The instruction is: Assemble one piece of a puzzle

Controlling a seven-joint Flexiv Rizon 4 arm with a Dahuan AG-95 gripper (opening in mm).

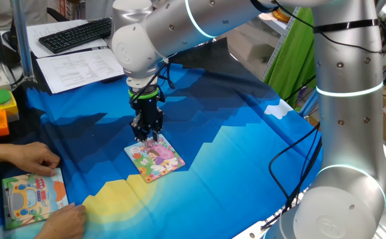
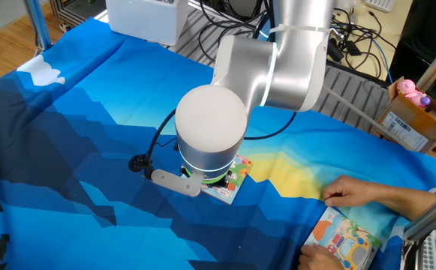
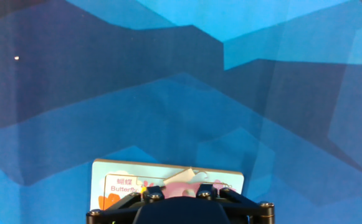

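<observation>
- One fixed view: the black two-finger pincer points steeply down with its tips at the far corner of the small square cartoon-girl puzzle board in pink, yellow and light blue, which lies flat on the blue and yellow patterned tablecloth; whether the jaws are apart or clamped I cannot tell from here
- Well off to the left of the pincer a person's hand rests beside a light-blue-bordered board with a cartoon vehicle picture, which is not part of this job
- Other fixed view: the silver arm's round white wrist housing hides most of the pincer; only part of the puzzle board shows from under it
- Hand view: just ahead of the pincer's black body sits the board's near edge, and on it a tiny pale pink-and-white jigsaw piece with knobbed edges, seemingly tilted, one corner raised; the fingertips are out of sight, so a grip on it cannot be confirmed
- Judgement: the step looks like seating the piece; it would go best with knobs lined up over the gap, a straight gentle press, and the board kept from sliding on the cloth
</observation>
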